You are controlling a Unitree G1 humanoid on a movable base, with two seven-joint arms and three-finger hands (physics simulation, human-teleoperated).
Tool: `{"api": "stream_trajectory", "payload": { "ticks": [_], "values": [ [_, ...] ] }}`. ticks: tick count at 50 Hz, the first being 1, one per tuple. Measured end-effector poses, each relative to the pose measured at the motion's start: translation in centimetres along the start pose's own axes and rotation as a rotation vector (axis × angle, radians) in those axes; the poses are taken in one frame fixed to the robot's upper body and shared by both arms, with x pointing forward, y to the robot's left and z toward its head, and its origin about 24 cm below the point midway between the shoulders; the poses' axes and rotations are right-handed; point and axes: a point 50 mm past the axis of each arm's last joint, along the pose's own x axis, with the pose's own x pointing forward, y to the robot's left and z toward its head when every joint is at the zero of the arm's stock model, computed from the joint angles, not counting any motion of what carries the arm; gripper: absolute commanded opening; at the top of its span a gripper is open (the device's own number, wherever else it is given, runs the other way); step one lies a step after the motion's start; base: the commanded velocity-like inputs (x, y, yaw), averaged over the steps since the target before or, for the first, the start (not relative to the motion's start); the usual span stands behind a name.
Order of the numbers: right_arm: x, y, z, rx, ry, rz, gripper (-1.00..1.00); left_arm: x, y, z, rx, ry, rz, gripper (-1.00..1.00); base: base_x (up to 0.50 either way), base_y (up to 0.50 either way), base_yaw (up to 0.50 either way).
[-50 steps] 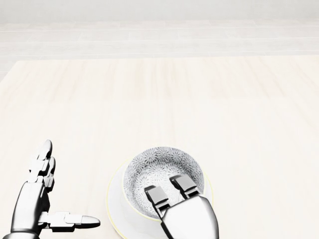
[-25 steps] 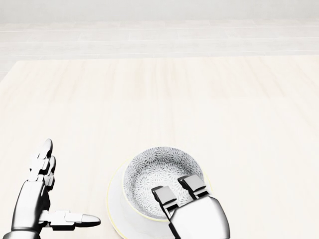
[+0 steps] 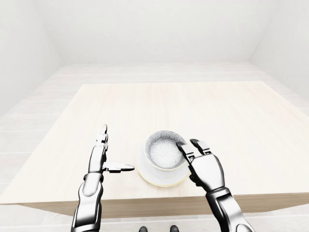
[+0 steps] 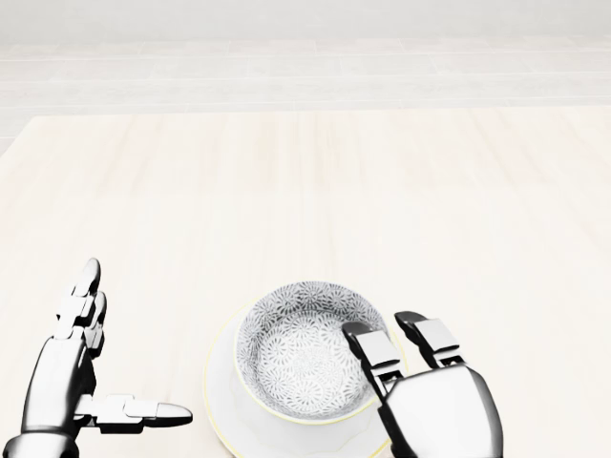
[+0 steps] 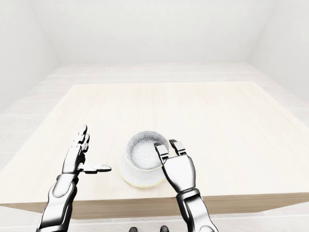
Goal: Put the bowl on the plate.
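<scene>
Low in the head view, the bowl (image 4: 307, 355) sits on the plate (image 4: 221, 396) on the pale surface (image 4: 305, 200) — right hand (image 4: 430, 382) just beside its rim, fingers apart; left hand (image 4: 81, 382) with fingers together and thumb out, lower left.

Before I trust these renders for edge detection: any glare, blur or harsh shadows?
Head view: sharp, evenly lit, no glare; the pale plate nearly blends into the light table. Left-eye view: sharp too, with only faint soft shadows beneath the bowl and the left hand.
</scene>
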Motion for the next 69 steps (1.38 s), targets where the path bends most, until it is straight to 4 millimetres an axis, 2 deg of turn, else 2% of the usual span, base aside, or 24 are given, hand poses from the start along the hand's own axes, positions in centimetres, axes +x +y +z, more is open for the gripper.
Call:
{"api": "stream_trajectory", "payload": {
  "ticks": [4, 6, 10, 14, 16, 17, 45, 69],
  "values": [
    [-0.2, -0.2, -0.6, 0.009, 0.029, -0.008, 0.53, 0.0, 0.0, 0.0, 0.001, 0.000, 0.000, 1.00, 0.00, 0.00, 0.00],
    [-0.2, -0.3, -0.8, 0.014, 0.043, -0.011, 0.63, 0.0, 0.0, 0.0, 0.001, 0.000, 0.000, 1.00, 0.00, 0.00, 0.00],
    [-0.4, -0.3, -1.3, 0.027, 0.071, -0.014, 0.68, 0.0, 0.0, 0.0, 0.001, 0.000, 0.000, 1.00, 0.00, 0.00, 0.00],
    [-0.5, -0.2, -1.8, 0.049, 0.102, -0.019, 0.88, 0.0, 0.1, 0.0, 0.002, 0.000, 0.001, 1.00, 0.00, 0.00, 0.00],
    [-0.6, -0.1, -2.0, 0.063, 0.118, -0.023, 0.91, -0.1, 0.1, 0.0, 0.002, 0.000, 0.002, 1.00, 0.00, 0.00, 0.00],
    [-0.6, -0.1, -2.1, 0.069, 0.125, -0.024, 1.00, -0.1, 0.1, 0.0, 0.002, 0.001, 0.002, 1.00, 0.00, 0.00, 0.00],
    [-0.6, -0.4, -5.0, 0.298, 0.294, -0.107, 1.00, -0.8, 0.5, -0.5, 0.005, 0.008, 0.011, 1.00, 0.00, 0.00, 0.00],
    [-2.8, -3.3, -9.4, 0.534, 0.477, -0.299, 1.00, -1.0, 0.8, -0.3, 0.008, 0.007, 0.022, 1.00, 0.00, 0.00, 0.00]
  ]
}}
